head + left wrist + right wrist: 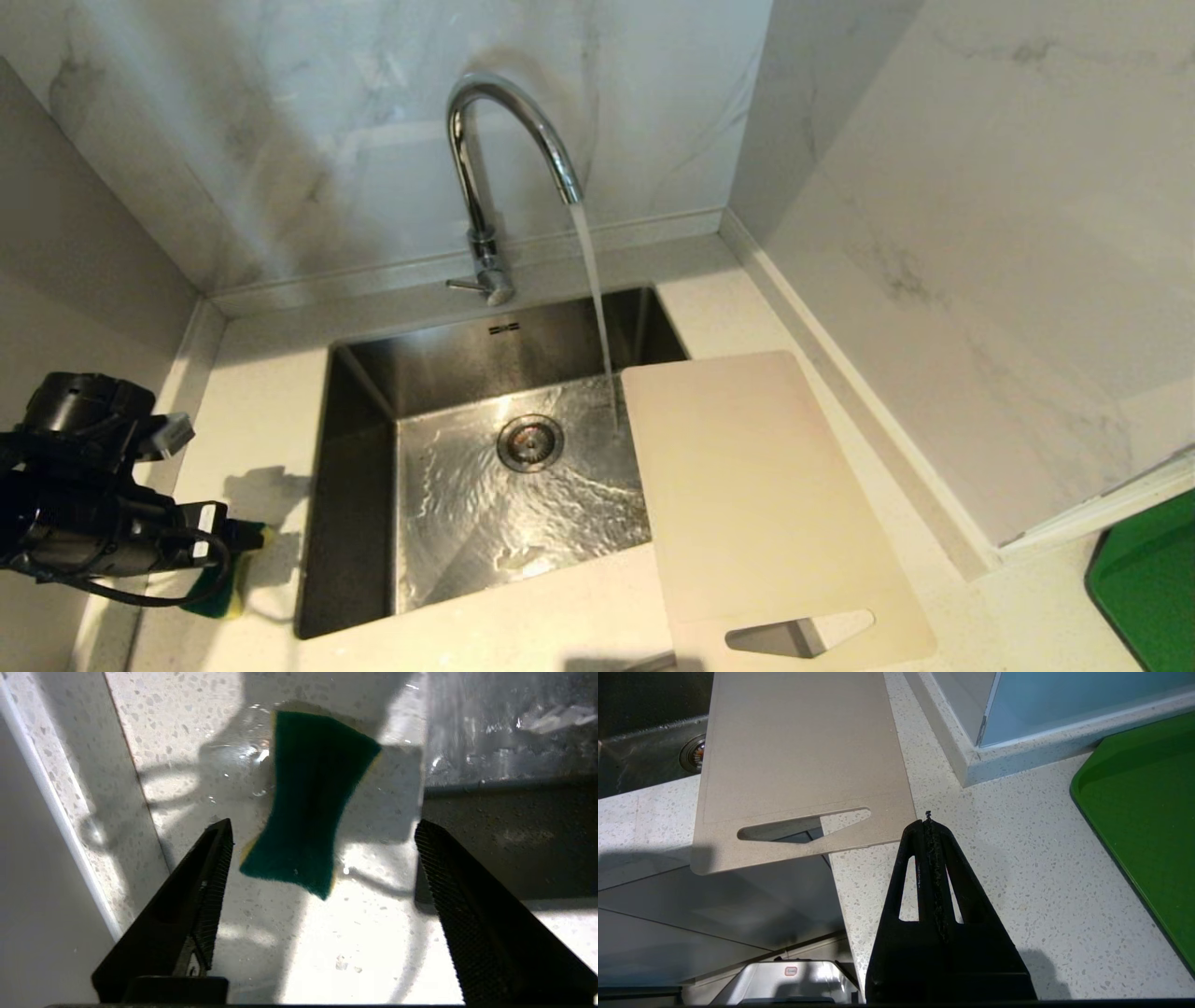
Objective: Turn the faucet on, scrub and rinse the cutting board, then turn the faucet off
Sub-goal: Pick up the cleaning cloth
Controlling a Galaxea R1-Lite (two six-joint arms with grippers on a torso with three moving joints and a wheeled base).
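A: What do you have on the left?

B: Item one, your left tool [322, 830]: jaws spread wide, nothing between them, held over the surface [252, 420] left of the sink [359, 523]. Item two, a green-and-yellow sponge [308, 802]: it lies flat on the wet surface beyond the fingertips [219, 835], touching neither.

A: And the task's things?

B: Item three, the faucet [495, 149]: at the back of the sink, water running from its spout into the basin. Item four, the cutting board [756, 495]: it lies across the sink's right edge, partly on the surface, with its handle slot towards you and its near corner past the surface's front edge. It sits well apart from your left tool, the whole basin between them. Your right tool [929, 823] is pressed shut, empty, just beside the board's handle end.

A: What does each view add?

B: The head view alone gives you the faucet, the stream and the drain [529, 442] together; there the sponge shows only as a sliver under the left arm. The left wrist view shows the whole sponge and the open jaws. The right wrist view shows the closed right tool, absent from the head view, and more of a green tray [1148, 812] on the right.
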